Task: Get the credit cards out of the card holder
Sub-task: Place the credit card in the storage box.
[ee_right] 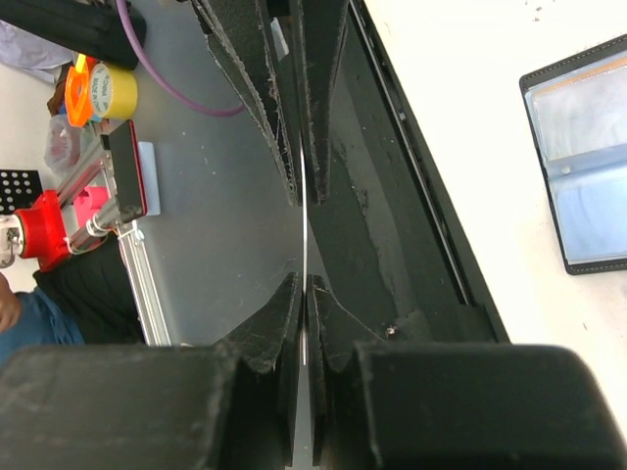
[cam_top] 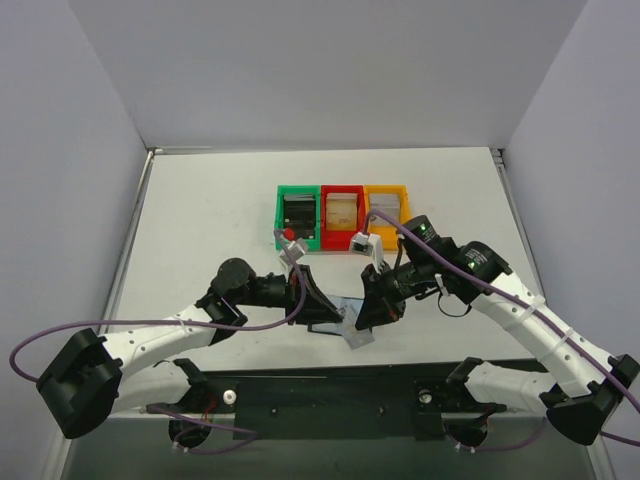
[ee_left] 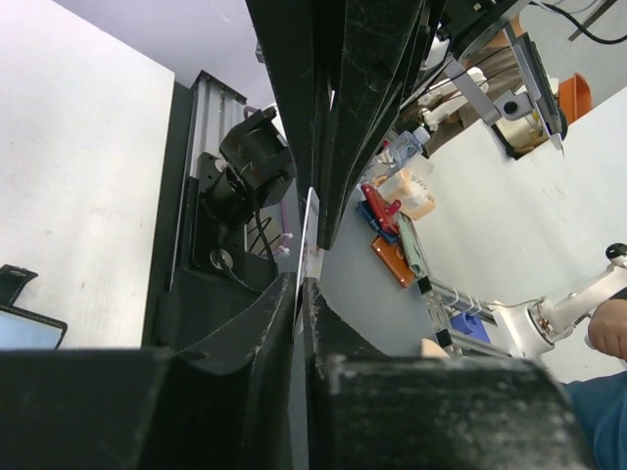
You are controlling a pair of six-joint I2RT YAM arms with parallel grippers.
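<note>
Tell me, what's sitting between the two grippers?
A thin credit card, held above the table, as the top view shows.

The left gripper (ee_left: 300, 286) has its two black fingers (ee_left: 257, 323) pinched almost together on a thin credit card (ee_left: 311, 220), seen edge-on as a pale strip rising from between the tips. Above the card, dark ridged slabs (ee_left: 323, 88) fill the top of the view. Left of the card stand a black motor housing (ee_left: 253, 162) and a metal rail (ee_left: 208, 147). Right of it lies red and orange clutter (ee_left: 387, 230).
</note>
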